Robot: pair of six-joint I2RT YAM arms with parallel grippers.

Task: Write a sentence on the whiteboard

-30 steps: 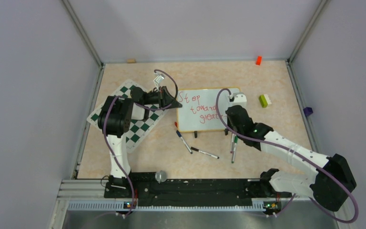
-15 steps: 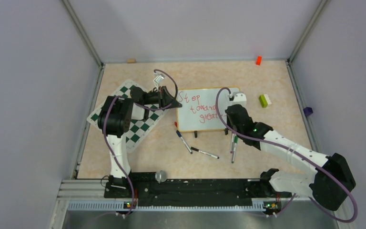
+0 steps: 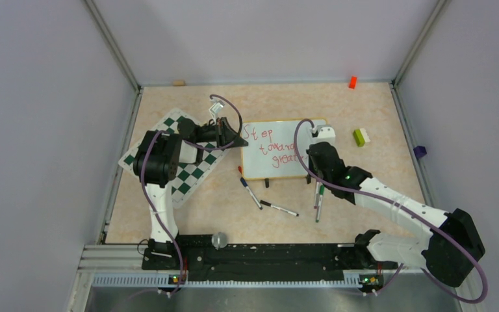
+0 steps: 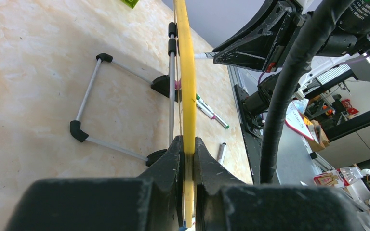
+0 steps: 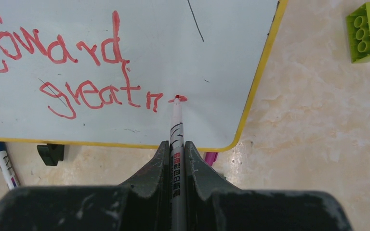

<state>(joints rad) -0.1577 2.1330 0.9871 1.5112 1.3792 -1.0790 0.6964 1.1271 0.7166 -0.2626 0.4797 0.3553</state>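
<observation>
Red ink, item one: the sentence (image 5: 77, 72), three lines on the whiteboard (image 5: 173, 38). It reads "Step / toward / greatn" so far, with a fresh stroke just begun at the marker tip.

- Whiteboard: propped on its feet and wire stand at mid-table (image 3: 364, 104). The left fingers (image 4: 177, 156) are clamped on its yellow left edge to steady it.
- Red marker (image 5: 176, 130): pinched upright between the clenched right fingers (image 5: 163, 161), its tip touching the board near the lower right corner.
- Spare markers (image 3: 279, 208): loose on the table in front of the board.
- Green brick (image 5: 363, 31): off to the board's right, apart from it.

Hazards, as judged:
- Little white remains between the last letter and the right frame. The closing letters may crowd together or run onto the frame.
- Too firm a push with the tip could tip the board back on its stand or twist it in the left grip, bending the stroke.
- The marker may slide in its narrow pinch and lose contact.
- A low wrist could smear the wet lines above.
</observation>
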